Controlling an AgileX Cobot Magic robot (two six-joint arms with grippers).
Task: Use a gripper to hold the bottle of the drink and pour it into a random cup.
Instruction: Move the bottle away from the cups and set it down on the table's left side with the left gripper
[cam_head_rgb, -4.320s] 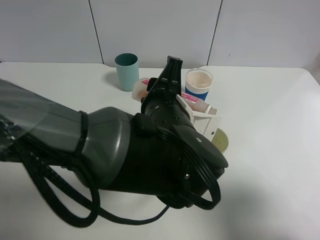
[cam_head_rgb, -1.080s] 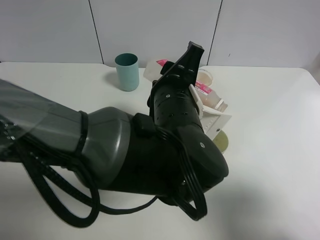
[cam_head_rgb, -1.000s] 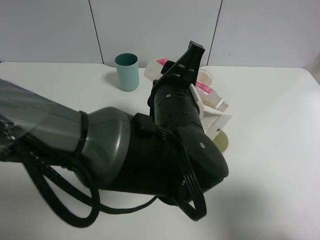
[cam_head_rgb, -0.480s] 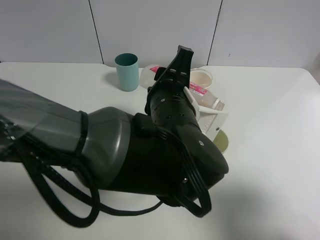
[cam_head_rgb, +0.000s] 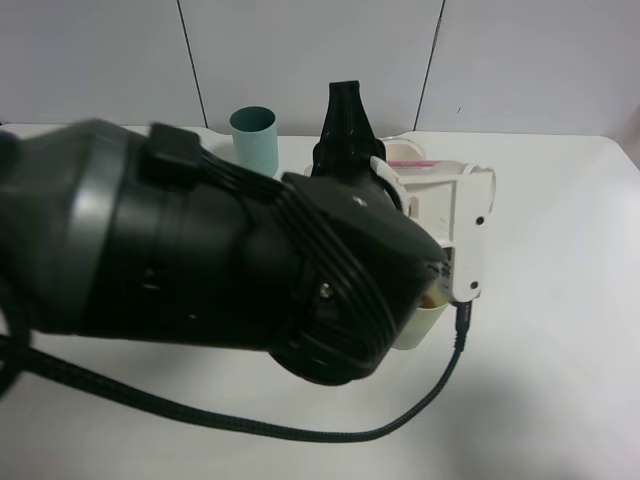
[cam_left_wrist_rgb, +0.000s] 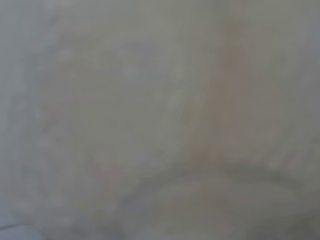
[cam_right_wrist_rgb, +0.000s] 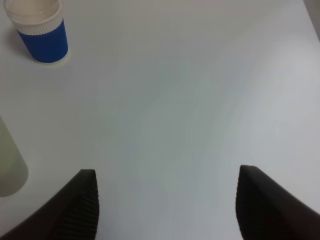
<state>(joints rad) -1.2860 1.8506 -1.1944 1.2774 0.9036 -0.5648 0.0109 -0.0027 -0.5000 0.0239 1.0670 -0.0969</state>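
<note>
In the exterior high view my left arm fills the left and middle. Its white camera mount stands turned on edge just above the pale yellowish-green cup (cam_head_rgb: 424, 320), which peeks out under the arm. A strip of the bottle's red-and-white label (cam_head_rgb: 428, 163) shows in the claw; the rest of the bottle is hidden. The drink is not visible. The left wrist view is a grey-beige blur. My right gripper (cam_right_wrist_rgb: 167, 200) is open and empty over bare table, with the pale cup (cam_right_wrist_rgb: 7, 165) at the edge of its view.
A teal cup (cam_head_rgb: 254, 137) stands at the back. The white cup with blue sleeve (cam_head_rgb: 401, 152) shows only its rim behind the arm; it is whole in the right wrist view (cam_right_wrist_rgb: 39, 29). A black cable (cam_head_rgb: 300, 430) trails across the table in front.
My left arm has swung closer to the camera and rolled its wrist. The white camera mount has moved right and turned on edge above the pale cup.
</note>
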